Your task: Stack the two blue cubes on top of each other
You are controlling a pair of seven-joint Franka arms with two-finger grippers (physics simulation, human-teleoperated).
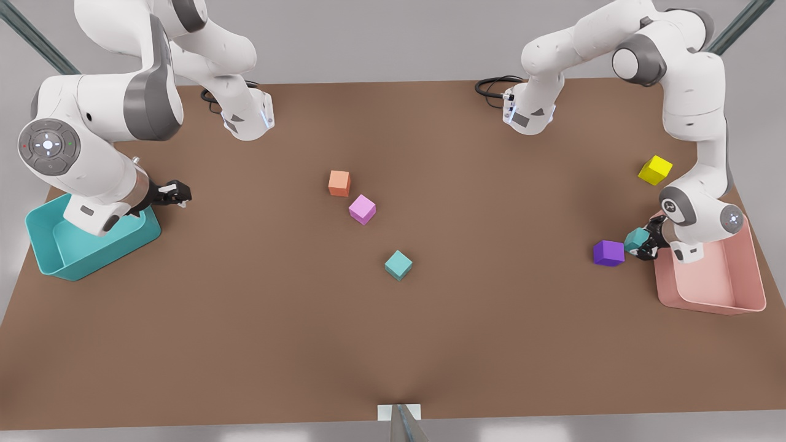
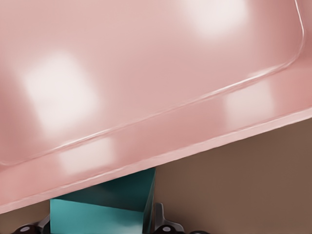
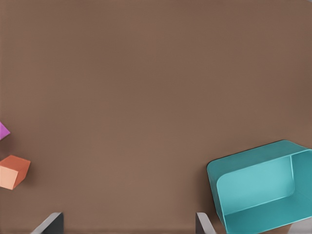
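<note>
Left gripper (image 1: pixel 646 244) is at the pink bin (image 1: pixel 737 301), just off the bin's wall that faces the table centre. Its fingers are closed onto a blue cube (image 1: pixel 636 239), which is held tilted and appears clear of the table (image 1: pixel 393 344), though the front view does not settle this. In the left wrist view the same cube (image 2: pixel 105 209) sits between the fingers (image 2: pixel 163 222) with the pink bin's outer wall (image 2: pixel 161 146) close behind it. A purple cube (image 1: pixel 608 253) lies on the table just beside the held cube, on the side away from the pink bin; whether the two touch cannot be told.

The second blue cube (image 1: pixel 398 265) rests on the table near its centre, well apart from the pink bin, towards the front view's left of it. A pink cube (image 1: pixel 362 209) and an orange cube (image 1: pixel 339 183) lie near each other beyond the second blue cube. A yellow cube (image 1: pixel 654 170) lies apart from the pink bin, toward the table's far edge.

Right gripper (image 1: pixel 175 194) waits well apart from the pink bin, across the table, by the far corner of the teal bin (image 1: pixel 67 258), on the side toward the table centre. Its fingers (image 3: pixel 48 225) stand wide apart with nothing between them.
</note>
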